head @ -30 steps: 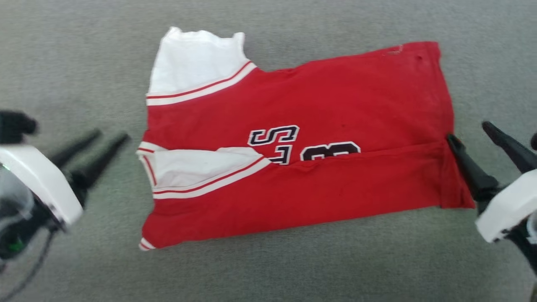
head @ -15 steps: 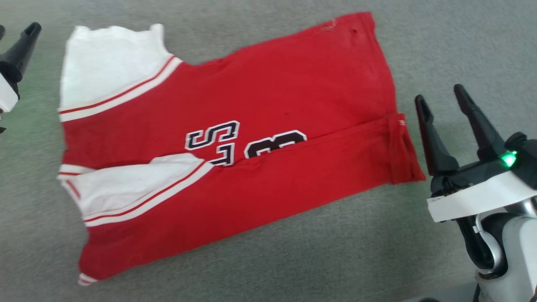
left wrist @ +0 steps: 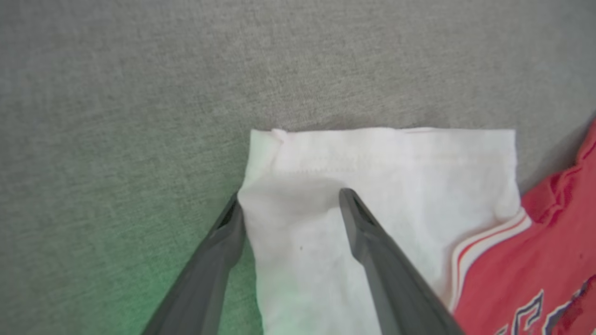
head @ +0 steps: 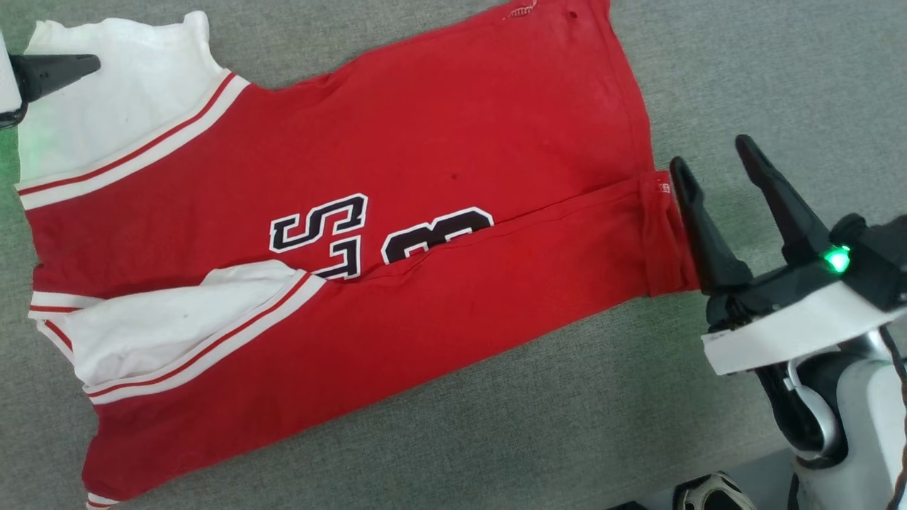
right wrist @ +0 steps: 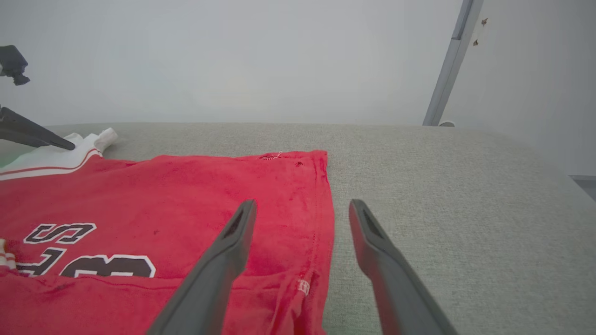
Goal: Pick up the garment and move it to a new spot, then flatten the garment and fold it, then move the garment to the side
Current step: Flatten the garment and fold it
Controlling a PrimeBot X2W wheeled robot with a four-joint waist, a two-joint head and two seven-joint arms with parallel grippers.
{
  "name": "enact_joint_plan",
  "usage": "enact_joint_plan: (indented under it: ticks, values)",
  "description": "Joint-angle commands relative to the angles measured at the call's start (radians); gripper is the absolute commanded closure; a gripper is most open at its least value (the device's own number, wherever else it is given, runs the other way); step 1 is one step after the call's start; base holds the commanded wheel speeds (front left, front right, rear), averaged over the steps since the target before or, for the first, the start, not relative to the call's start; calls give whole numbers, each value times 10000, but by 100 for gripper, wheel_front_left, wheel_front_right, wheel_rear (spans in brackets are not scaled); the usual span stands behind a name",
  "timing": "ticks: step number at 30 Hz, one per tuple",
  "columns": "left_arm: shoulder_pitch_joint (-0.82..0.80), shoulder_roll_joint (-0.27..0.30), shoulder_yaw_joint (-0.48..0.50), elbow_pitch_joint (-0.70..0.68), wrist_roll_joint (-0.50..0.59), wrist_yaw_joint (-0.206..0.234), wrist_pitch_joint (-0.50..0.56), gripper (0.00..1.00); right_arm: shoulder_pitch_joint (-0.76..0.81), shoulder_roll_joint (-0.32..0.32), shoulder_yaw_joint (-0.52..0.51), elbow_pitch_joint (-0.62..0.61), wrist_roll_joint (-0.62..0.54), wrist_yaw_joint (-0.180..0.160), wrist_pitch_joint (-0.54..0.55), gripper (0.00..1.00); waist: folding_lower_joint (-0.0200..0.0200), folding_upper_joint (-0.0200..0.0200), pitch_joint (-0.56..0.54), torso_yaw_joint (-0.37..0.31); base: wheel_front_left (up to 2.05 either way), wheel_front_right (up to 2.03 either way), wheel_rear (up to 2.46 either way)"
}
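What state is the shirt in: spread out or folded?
Partly folded. The shirt lies flat, its near side turned over the lettering, cutting it off; the far sleeve is spread.

Grey woven tabletop (head: 538, 439) running wide, edge to edge. Behind it a plain pale wall (right wrist: 233, 56), with a slim grey post (right wrist: 449, 70) leaning up it. Down past the near edge, possibly a shoe (head: 712, 494).

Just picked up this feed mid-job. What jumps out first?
The bright red garment lies half folded across the grey surface, its near edge turned up partly over the black lettering. The left gripper stands open astride the edge of the white sleeve at the far left corner. The right gripper stands open at the hem on the right.
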Motion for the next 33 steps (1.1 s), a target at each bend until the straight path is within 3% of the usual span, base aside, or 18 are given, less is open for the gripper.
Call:
enact_joint_plan:
  ticks: [1, 2, 8, 15, 19, 25, 33]
  values:
    - [239, -227, -166, 126, -112, -109, 326, 88, -320, -155, 129, -45, 54, 0, 233, 0, 0, 0, 58, 41, 0, 0, 0]
    - [159, -266, -120, 146, -131, -131, 315, 100, -473, -274, 220, -14, 89, 0, 456, 0, 0, 0, 90, 60, 0, 0, 0]
    - [-142, -496, -137, 214, 56, -412, -8, 100, -2501, -1235, 886, 834, 520, 0, 2607, 0, 0, 0, 294, 353, 0, 0, 0]
    - [-293, -1026, -161, 68, 29, -668, -489, 100, -5496, -2382, 1868, 2954, 1630, -1, 5640, 0, 0, 0, 529, 1117, 0, 0, 0]
    - [-366, -1186, -211, -140, 34, -701, -719, 100, -6867, -2476, 2123, 4129, 2027, 0, 6995, 0, 0, 0, 717, 1469, 0, 0, 0]
    - [-421, -1363, -263, -817, -148, -706, -1036, 100, -7985, -2361, 2317, 5221, 2156, -1, 7716, 0, 0, 0, 948, 1790, 0, 0, 0]
    - [-507, -1340, -466, -1253, -276, -708, -1327, 100, -8354, -2197, 2845, 6309, 2352, 2, 8916, 0, 0, 0, 1147, 2023, 0, 0, 0]
